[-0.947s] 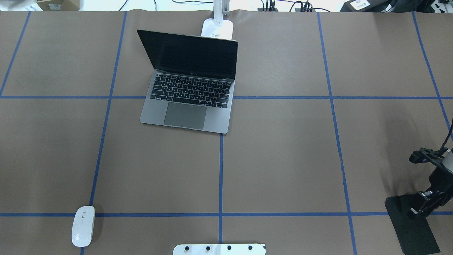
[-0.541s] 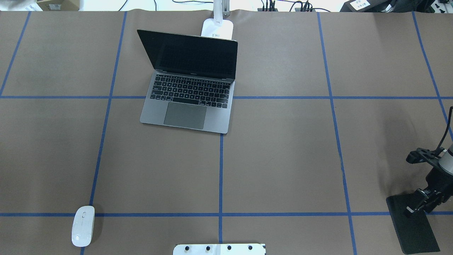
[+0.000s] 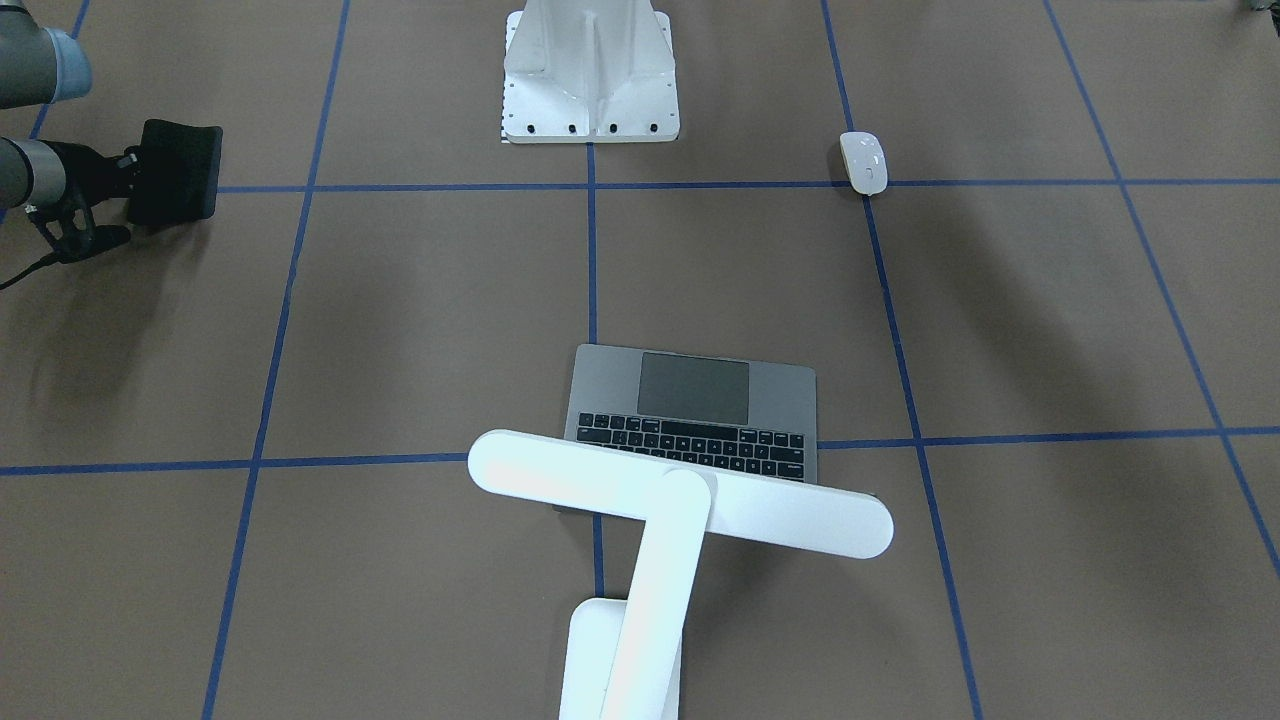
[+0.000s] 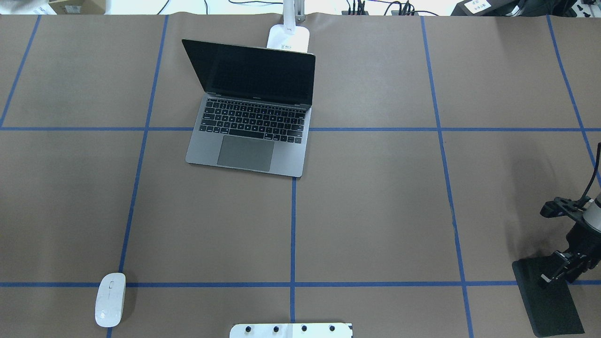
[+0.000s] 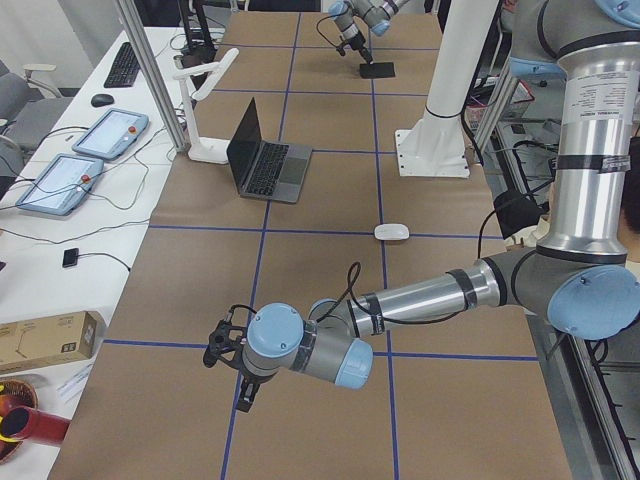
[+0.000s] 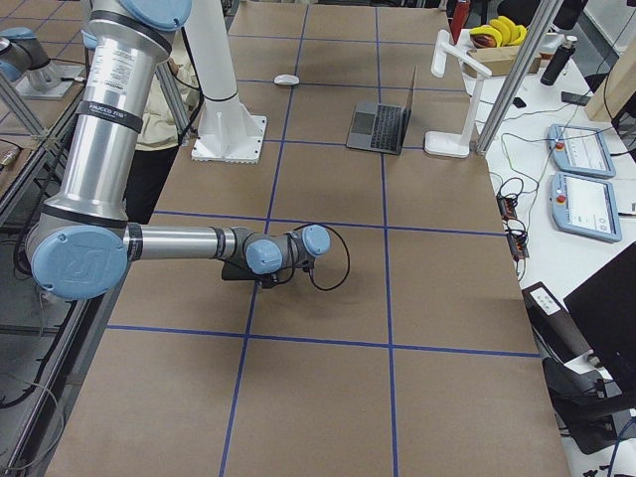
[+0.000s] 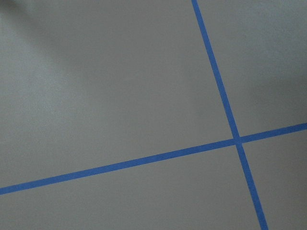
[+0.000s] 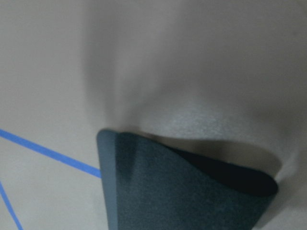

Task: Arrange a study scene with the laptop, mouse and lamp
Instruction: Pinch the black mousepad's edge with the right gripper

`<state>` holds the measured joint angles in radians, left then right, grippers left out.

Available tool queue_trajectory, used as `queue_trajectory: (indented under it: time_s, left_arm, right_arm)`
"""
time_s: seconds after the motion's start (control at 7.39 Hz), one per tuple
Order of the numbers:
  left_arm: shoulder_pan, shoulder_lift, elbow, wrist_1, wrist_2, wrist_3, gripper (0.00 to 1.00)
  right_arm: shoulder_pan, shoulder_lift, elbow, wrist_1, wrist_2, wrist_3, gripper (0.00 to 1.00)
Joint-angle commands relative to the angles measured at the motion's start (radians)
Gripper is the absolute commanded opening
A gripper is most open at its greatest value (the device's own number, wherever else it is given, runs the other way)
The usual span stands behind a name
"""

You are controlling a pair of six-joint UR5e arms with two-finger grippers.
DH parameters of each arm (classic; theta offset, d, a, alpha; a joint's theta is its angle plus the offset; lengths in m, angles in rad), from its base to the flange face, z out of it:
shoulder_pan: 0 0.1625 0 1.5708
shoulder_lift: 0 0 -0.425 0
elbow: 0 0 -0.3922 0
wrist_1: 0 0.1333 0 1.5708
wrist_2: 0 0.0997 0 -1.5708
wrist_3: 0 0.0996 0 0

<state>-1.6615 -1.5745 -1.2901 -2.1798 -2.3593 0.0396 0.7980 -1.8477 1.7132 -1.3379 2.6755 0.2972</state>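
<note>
The grey laptop [image 4: 249,141] stands open at the table's far middle. The white lamp's base [image 4: 288,37] sits just behind its screen; in the front-facing view the lamp's bar head [image 3: 680,495] hangs over the keyboard. The white mouse [image 4: 111,299] lies near the front left, on a blue tape line. My right gripper [image 4: 551,277] is at the right edge, open at the near edge of a black mouse pad [image 4: 547,305], which shows bent in the right wrist view [image 8: 192,191]. My left gripper [image 5: 243,390] shows only in the exterior left view; I cannot tell whether it is open.
The white bolted pedestal [image 4: 291,330] stands at the front middle edge. Blue tape lines [image 4: 293,234] grid the brown table. The left wrist view shows only table and a tape crossing [image 7: 236,140]. Tablets and cables lie beyond the far edge.
My right gripper has opened further at the mouse pad's edge. Laptop, lamp and mouse have not moved.
</note>
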Motion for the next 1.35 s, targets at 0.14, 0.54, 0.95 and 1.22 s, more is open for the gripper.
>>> queue_trajectory:
  time_s: [0.14, 0.54, 0.95, 1.22]
  left_arm:
    - [-0.001, -0.001, 0.000, 0.000, 0.000, 0.000, 1.00]
    - [-0.001, -0.005, 0.000, 0.006, 0.000, 0.003, 1.00]
    - [-0.003, -0.016, 0.000, 0.031, 0.002, 0.019, 1.00]
    - [-0.021, -0.036, 0.000, 0.070, 0.002, 0.058, 1.00]
  right_arm:
    - [0.001, 0.001, 0.005, -0.003, -0.008, 0.002, 1.00]
    - [0.003, 0.001, 0.034, 0.002, 0.020, 0.039, 0.04]
    - [0.009, -0.002, 0.036, 0.009, 0.021, 0.040, 0.00]
    - [0.033, 0.001, 0.048, 0.008, 0.024, 0.040, 0.00]
